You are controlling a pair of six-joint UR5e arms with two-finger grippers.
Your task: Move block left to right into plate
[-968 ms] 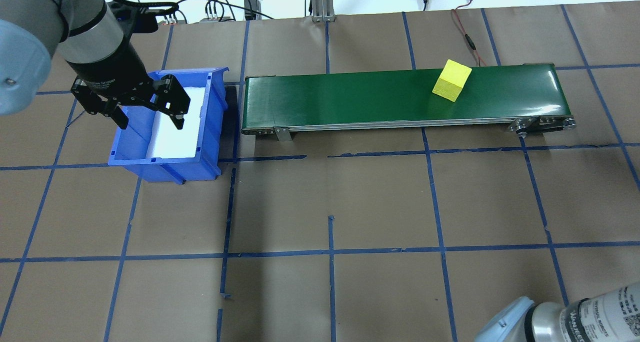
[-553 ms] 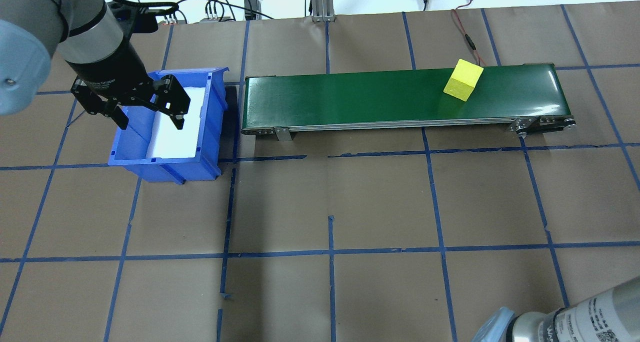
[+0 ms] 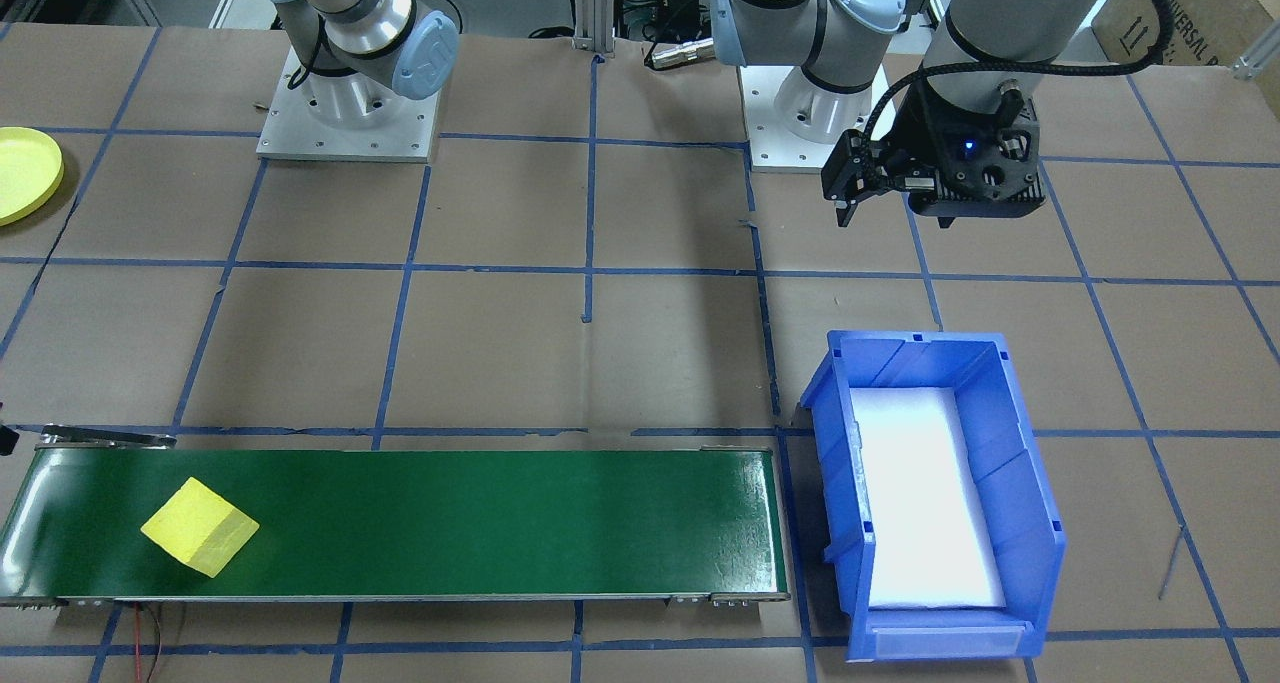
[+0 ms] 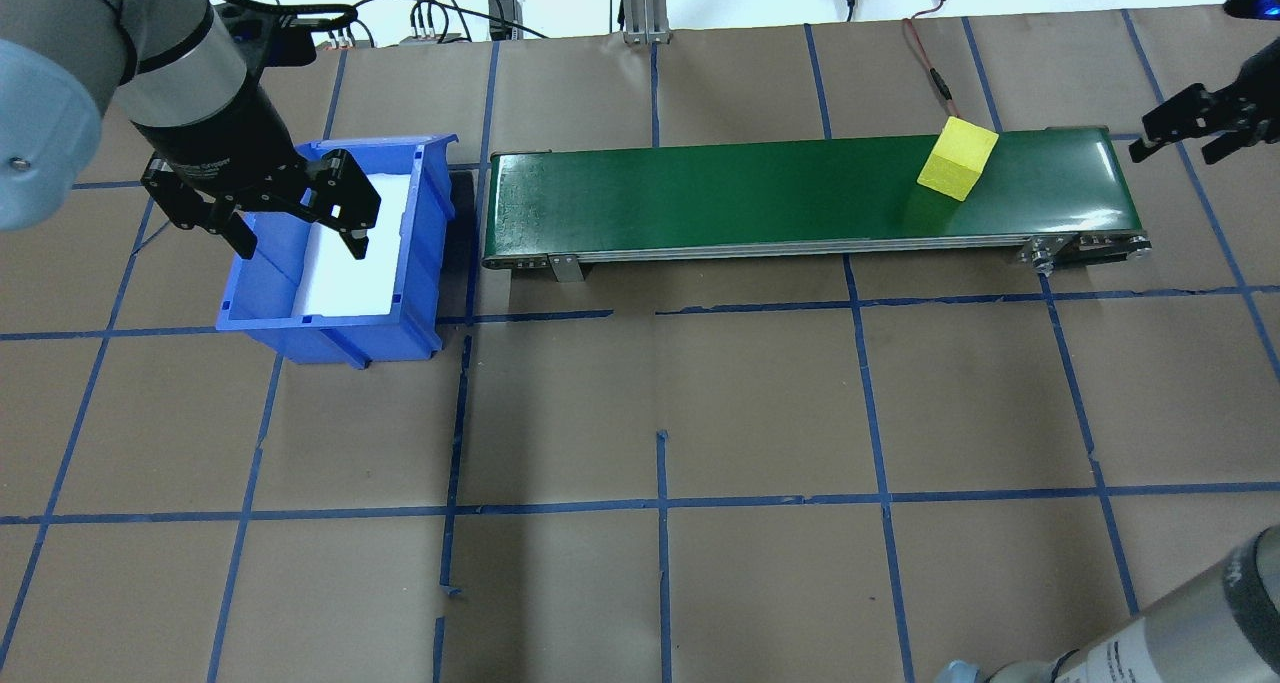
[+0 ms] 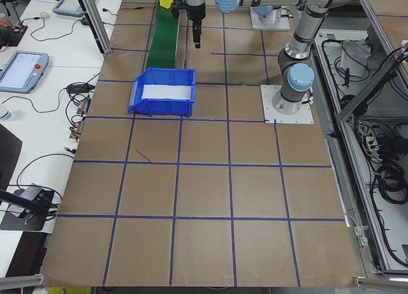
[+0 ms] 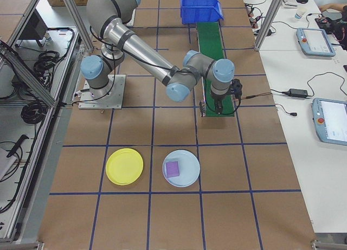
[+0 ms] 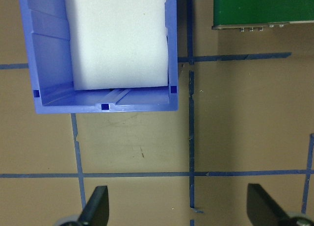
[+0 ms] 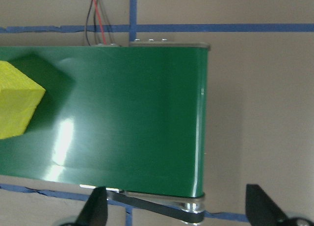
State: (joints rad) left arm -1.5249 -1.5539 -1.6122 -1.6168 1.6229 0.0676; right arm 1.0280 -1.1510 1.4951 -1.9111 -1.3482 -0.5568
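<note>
The block (image 4: 958, 158), a yellow cube, lies on the green conveyor belt (image 4: 750, 188) near its right end; the front-facing view has the block (image 3: 200, 526) at the belt's left. My right gripper (image 4: 1187, 146) hovers open past the belt's right end, apart from the cube. In its wrist view the gripper (image 8: 179, 213) frames the belt end, and the block (image 8: 14, 106) sits at the left edge. My left gripper (image 4: 300, 250) hangs open and empty above the table in front of the blue bin (image 4: 340, 341). The yellow plate (image 6: 124, 166) rests on the table, also seen as the plate (image 3: 25, 173).
The blue bin (image 3: 945, 643) holds a white foam pad. A light blue plate (image 6: 180, 179) carries a purple block (image 6: 172, 168) next to the yellow plate. Red wires (image 4: 925, 58) run behind the belt's right end. Cables lie along the table's back edge.
The yellow block has travelled right along the belt. My right arm has swung up from the near right corner, and its gripper now shows by the belt's right end. The left arm is still.
</note>
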